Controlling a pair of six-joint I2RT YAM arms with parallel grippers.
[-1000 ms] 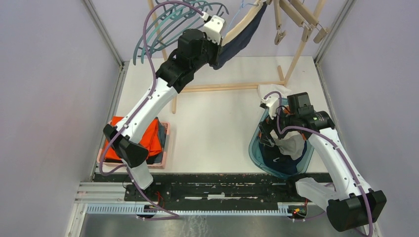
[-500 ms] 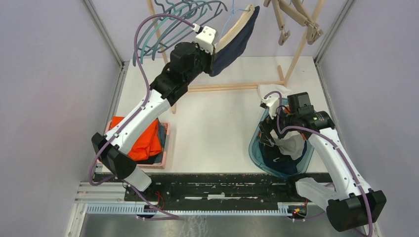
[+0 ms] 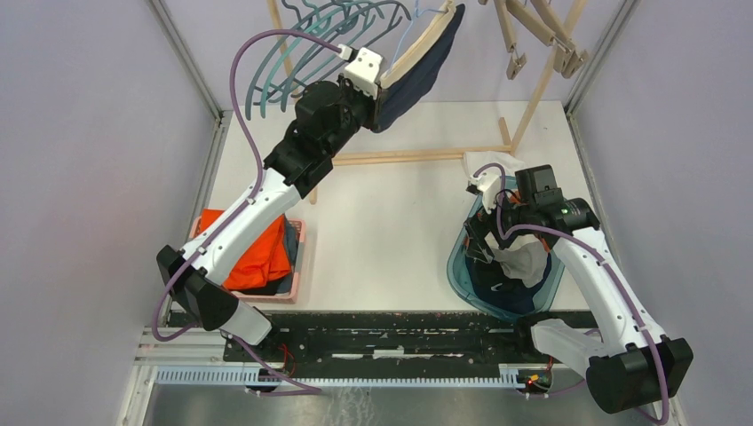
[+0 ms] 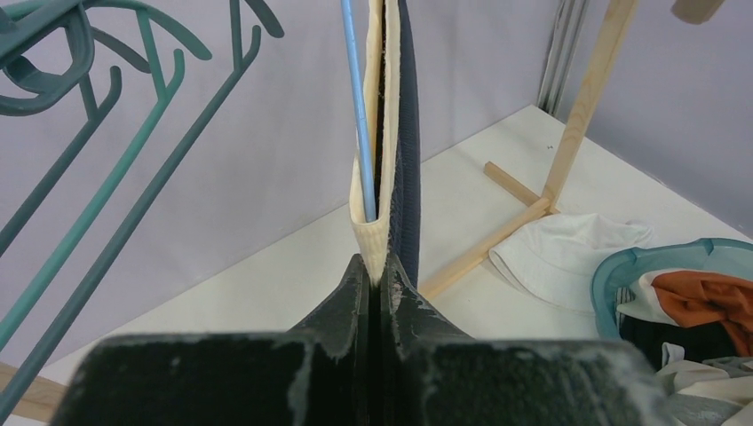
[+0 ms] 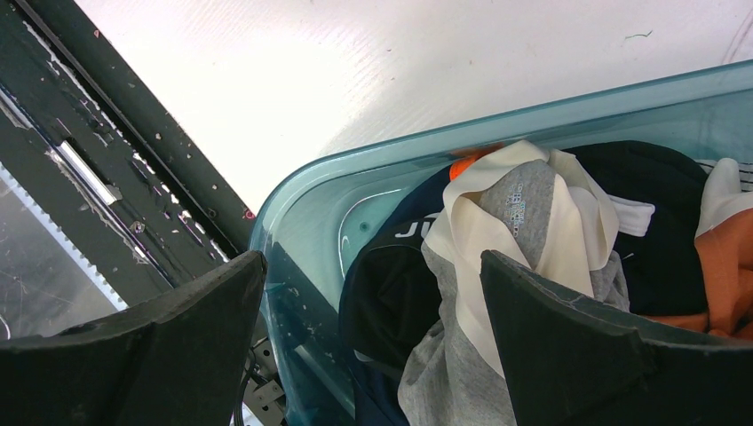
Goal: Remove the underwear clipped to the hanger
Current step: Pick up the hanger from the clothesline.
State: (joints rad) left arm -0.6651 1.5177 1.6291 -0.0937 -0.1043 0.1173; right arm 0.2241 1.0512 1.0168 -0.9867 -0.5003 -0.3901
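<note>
A navy underwear (image 3: 417,75) with a cream waistband (image 4: 380,133) hangs from a light blue hanger (image 4: 357,106) at the back. My left gripper (image 4: 380,275) is shut on the lower end of the cream waistband, stretching the garment down to the left; in the top view it is at the garment's lower left corner (image 3: 373,89). My right gripper (image 5: 373,302) is open and empty, hovering over the teal basket (image 3: 462,266), which holds several loose garments: grey and cream (image 5: 497,293), navy, black and orange.
Several teal hangers (image 3: 302,44) hang left of the garment. A wooden rack with clips (image 3: 533,44) stands at the back, its base bar (image 3: 417,156) on the table. A white cloth (image 4: 568,257) lies by the basket. An orange folded cloth in a pink tray (image 3: 262,253) is left.
My left gripper has moved slightly left, keeping the navy underwear taut. The right arm has not moved.
</note>
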